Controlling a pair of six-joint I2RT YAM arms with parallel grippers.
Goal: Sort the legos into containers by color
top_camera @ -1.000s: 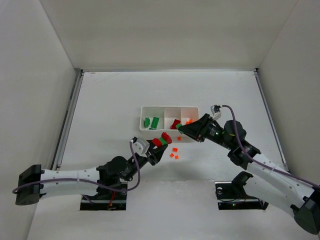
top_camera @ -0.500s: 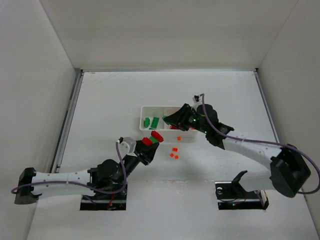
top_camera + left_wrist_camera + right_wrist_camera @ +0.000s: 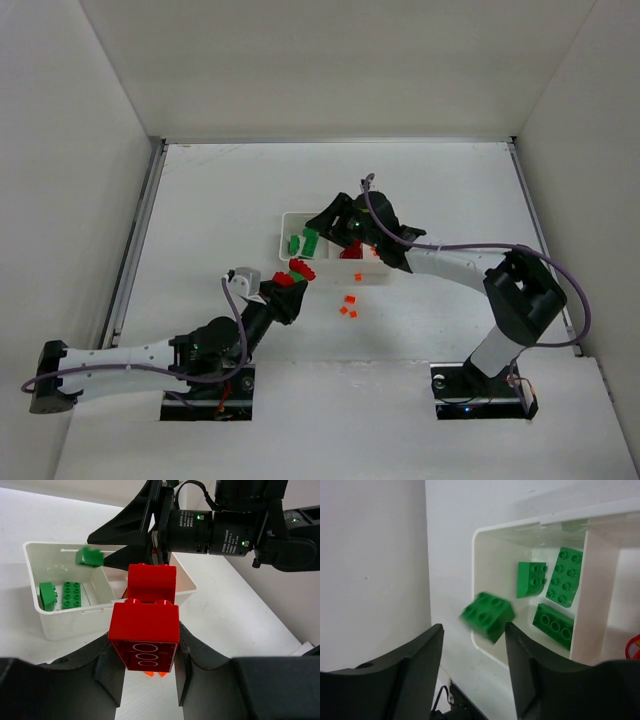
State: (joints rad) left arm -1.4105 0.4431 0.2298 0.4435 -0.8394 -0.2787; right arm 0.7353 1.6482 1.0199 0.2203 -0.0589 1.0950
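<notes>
The right gripper (image 3: 473, 627) is standing spread above the left compartment (image 3: 495, 570) of the white tray (image 3: 75, 620), a blurred green brick (image 3: 487, 616) hanging loose in the gap over three green bricks (image 3: 552, 625) lying inside. The left gripper (image 3: 145, 650) is pinching the lower of two stacked red bricks (image 3: 144, 635) just short of the tray's near wall, tiny orange pieces (image 3: 348, 305) lying on the table (image 3: 220, 200) nearby. Against a second ago, the right arm is now reaching across from the tray's right end, where it was pinching the green brick, and the left gripper is sitting farther back toward the near left
</notes>
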